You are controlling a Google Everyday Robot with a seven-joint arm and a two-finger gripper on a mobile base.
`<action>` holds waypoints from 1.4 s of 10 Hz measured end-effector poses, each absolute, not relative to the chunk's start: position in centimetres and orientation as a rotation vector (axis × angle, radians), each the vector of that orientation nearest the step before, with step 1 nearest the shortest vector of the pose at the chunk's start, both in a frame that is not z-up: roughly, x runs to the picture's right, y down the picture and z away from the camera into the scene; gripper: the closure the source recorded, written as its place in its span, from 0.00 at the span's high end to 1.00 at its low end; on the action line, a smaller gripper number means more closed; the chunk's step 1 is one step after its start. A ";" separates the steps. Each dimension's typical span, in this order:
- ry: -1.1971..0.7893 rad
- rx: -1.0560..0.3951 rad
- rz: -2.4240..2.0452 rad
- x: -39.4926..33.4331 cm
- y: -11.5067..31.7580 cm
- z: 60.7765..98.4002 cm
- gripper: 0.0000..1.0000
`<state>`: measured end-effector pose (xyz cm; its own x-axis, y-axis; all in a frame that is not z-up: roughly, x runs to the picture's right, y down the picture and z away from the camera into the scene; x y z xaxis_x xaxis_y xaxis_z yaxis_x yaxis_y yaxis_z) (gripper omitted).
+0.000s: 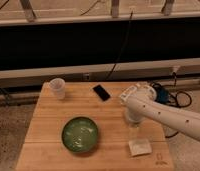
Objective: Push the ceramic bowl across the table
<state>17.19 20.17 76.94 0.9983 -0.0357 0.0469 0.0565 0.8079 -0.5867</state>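
The ceramic bowl, glossy dark green with rings inside, sits on the bamboo table left of centre, near the front edge. My white arm reaches in from the right, and the gripper hangs down over the table to the right of the bowl. It stands apart from the bowl by about a bowl's width. The gripper is open and I see nothing held in it.
A small whitish cup stands at the back left corner. A black phone lies at the back centre. A pale flat square pad lies just in front of the gripper. Cables and a blue object lie off the right edge.
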 end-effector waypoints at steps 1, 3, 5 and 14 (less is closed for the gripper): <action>-0.034 -0.629 -0.052 17.2 20.3 77.0 0.80; -0.039 -0.630 -0.055 17.0 20.5 77.0 0.80; -0.046 -0.634 -0.060 16.8 20.8 77.1 0.80; -0.062 -0.643 -0.068 16.7 21.6 77.3 0.57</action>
<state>16.69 21.61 77.26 0.9960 -0.0437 0.0785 0.0821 0.7983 -0.5967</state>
